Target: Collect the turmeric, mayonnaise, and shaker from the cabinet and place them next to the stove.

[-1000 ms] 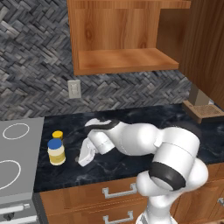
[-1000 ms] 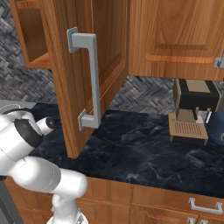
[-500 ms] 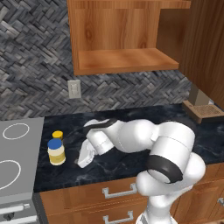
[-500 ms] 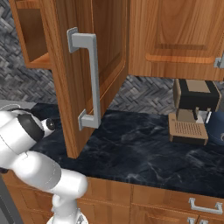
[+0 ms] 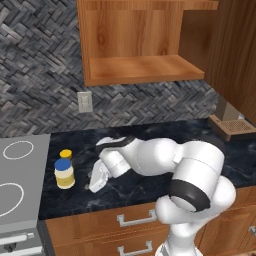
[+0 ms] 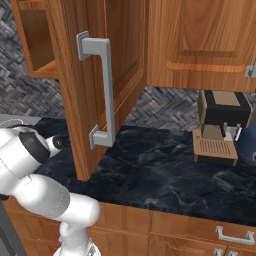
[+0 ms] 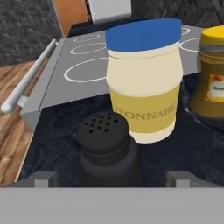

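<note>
Hand view: the gripper (image 7: 111, 177) sits at the bottom centre of the frame, its 2 fingertips (image 7: 43, 178) spread wide on either side of the shaker (image 7: 107, 151) and clear of its body — open, holding nothing. The shaker stands upright on the black countertop (image 7: 192, 144), directly between the tips. Just behind it, centre frame, is the mayonnaise (image 7: 144, 78); at the right edge stands the turmeric (image 7: 213, 72), close beside the mayonnaise. Beyond all 3, across the upper half, lies the stove (image 7: 65, 83) with its white burner rings.

Left base view: the gripper (image 5: 97, 179) points left, tilted slightly down, left of centre, with the mayonnaise (image 5: 64, 173) and the turmeric (image 5: 65, 155) just to its left, near the stove's (image 5: 22, 175) edge. The cabinet (image 5: 135, 42) at the top stands open, its shelf bare.

Judgement: all 3 items appear placed, so the task looks essentially complete. The main risk is the withdrawal — the tips flank the shaker closely, and a sideways or tilted retreat could clip it and topple it into the mayonnaise.
</note>
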Motion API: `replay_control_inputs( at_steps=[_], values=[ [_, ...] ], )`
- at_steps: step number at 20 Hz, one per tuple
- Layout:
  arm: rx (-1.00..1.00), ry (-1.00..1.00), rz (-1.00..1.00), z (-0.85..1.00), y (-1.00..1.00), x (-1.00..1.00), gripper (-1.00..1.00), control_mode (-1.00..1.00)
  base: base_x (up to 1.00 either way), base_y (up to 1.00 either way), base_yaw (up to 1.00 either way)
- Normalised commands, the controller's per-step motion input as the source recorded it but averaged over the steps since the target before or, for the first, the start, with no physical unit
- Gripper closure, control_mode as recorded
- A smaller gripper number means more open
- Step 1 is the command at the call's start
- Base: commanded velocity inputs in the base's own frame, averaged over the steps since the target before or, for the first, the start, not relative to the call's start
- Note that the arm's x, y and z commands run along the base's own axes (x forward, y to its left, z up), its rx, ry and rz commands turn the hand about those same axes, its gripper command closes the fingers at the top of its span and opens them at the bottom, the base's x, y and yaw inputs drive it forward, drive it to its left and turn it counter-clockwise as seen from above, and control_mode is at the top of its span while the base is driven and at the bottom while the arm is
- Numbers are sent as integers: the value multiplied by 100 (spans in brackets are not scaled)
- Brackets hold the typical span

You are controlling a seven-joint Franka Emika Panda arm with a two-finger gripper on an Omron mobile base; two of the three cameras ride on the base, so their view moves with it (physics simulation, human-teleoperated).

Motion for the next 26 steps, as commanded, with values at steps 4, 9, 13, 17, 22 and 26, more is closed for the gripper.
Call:
replay_control_inputs(
  at_steps=[4,9,13,17,22,26],
  values=[
    [0,-3,0,9,-14,-16,-100,-100,0,0,0],
    [4,-2,-3,32,-40,-20,-100,-100,0,0,0],
    [6,-1,-4,42,-44,-28,-100,-100,0,0,0],
    [9,-3,-6,57,-36,-41,-100,-100,0,0,0],
    [8,-3,-8,73,-31,-49,-100,-100,0,0,0],
    [8,-1,-10,75,-25,-51,-100,-100,0,0,0]
  ],
)
